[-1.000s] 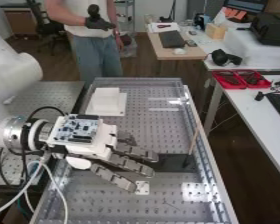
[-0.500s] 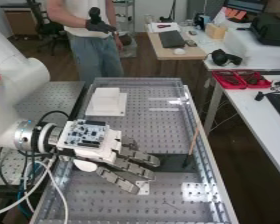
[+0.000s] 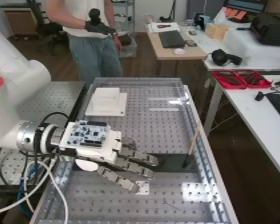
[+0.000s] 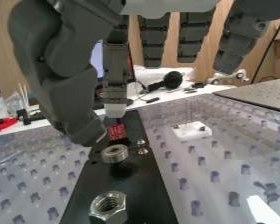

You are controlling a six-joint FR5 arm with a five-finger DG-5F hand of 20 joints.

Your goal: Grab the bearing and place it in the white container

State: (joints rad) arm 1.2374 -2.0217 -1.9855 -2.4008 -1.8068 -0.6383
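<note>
1. Above the perforated bench (image 3: 150, 205), the hand (image 3: 91, 147) is held open, its fingers extended and its thumb (image 4: 81, 120) set apart.
2. Over the black plate (image 4: 147, 197), the bearing (image 4: 115, 153) is shown unclasped near the thumb's tip, between the hex nut (image 4: 109, 206) and the red block (image 4: 117, 132).
3. Beyond the hand, the white container (image 3: 107, 97) is seated on the bench.

A white robot arm (image 3: 23, 67) with smooth, rounded casings bears a red ring (image 3: 1, 79) and a silvery metal flange (image 3: 24, 136), with black, white and blue cables (image 3: 55, 113) alongside. The white-shelled robot hand (image 3: 111, 150) sports a blue-and-white circuit board (image 3: 89, 133) and dark grey fingers (image 3: 133, 166) dotted with screws (image 4: 41, 59).
</note>
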